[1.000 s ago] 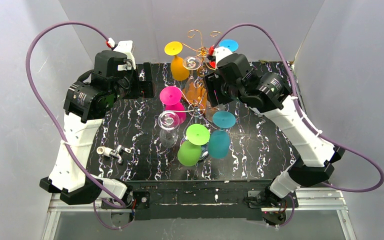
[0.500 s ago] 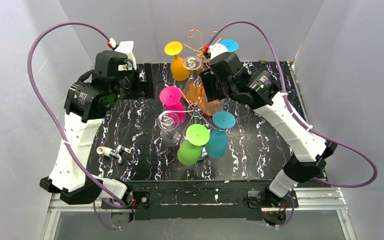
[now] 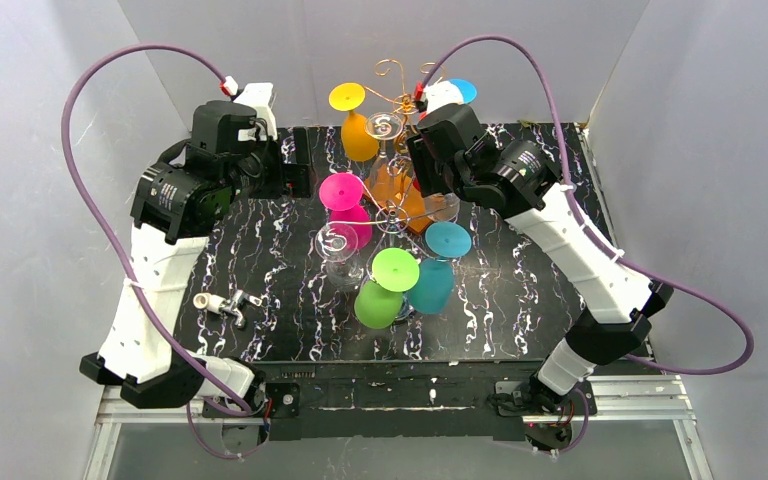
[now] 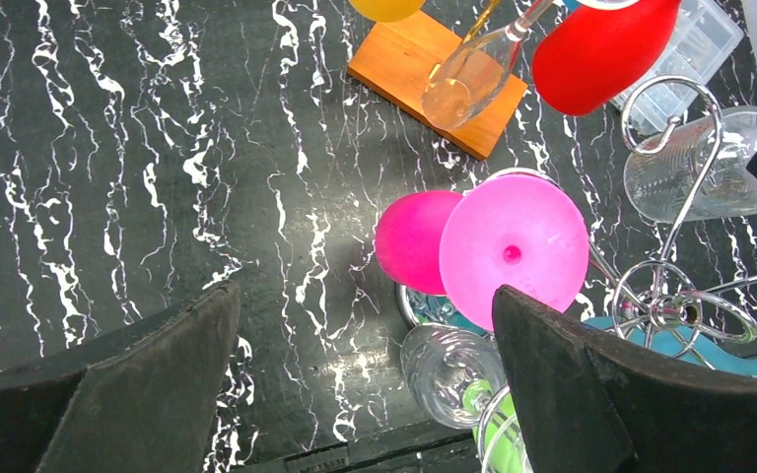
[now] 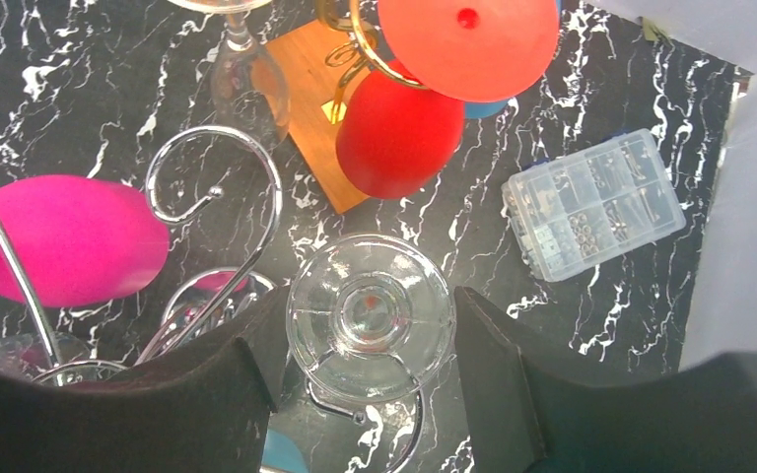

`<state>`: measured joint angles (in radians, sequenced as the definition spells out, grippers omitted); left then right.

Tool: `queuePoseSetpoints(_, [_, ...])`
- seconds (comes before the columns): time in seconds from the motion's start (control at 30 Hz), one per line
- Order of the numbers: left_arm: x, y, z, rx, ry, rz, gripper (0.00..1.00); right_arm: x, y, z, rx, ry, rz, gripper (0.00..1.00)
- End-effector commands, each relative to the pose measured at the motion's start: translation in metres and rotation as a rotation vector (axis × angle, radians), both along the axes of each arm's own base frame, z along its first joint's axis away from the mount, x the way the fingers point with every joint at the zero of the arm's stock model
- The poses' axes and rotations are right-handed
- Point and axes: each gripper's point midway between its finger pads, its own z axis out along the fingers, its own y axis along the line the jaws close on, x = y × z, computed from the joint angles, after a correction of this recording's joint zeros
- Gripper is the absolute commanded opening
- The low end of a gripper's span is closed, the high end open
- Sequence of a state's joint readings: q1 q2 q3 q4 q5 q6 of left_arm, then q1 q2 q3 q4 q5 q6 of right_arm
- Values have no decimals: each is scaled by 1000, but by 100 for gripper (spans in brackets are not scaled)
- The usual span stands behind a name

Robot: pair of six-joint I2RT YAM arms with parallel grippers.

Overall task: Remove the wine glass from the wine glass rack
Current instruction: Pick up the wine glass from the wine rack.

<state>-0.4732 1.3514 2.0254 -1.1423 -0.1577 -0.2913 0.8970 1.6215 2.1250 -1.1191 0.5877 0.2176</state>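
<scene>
One change: right gripper [image 5: 365, 330] now straddles the wine glass [image 5: 370, 296] foot, so lift-off looks near. Clamp: can't tell; left gripper [image 4: 365, 296] released.

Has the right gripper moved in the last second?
Yes. The right gripper shifted back, toward the wine glass rack; its wrist now overlaps the blue glass foot.
</scene>
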Motion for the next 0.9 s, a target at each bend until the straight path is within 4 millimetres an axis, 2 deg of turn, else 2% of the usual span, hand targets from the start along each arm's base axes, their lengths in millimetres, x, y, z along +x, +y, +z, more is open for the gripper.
queuePoseSetpoints(0.0, [-5,-5,8,-30,-27,-48,99,9,-12,45,94,-137,-84,37])
queuePoseSetpoints(0.23, [-7,-25,22,-105,-44,-130,99,5,-27,52,80,-157,-122,38])
queuePoseSetpoints(0.43, [-6,-58,47,-250,-57,-234,99,-3,-43,72,110,-194,-148,38])
queuePoseSetpoints(0.6, [3,-83,75,-386,-86,-283,99,-10,-53,88,141,-217,-155,38])
queuePoseSetpoints(0.73, [11,-109,90,-488,-90,-316,99,-14,-58,97,165,-234,-156,38])
queuePoseSetpoints(0.87, [20,-138,83,-512,-52,-353,99,-15,-63,95,146,-231,-170,38])
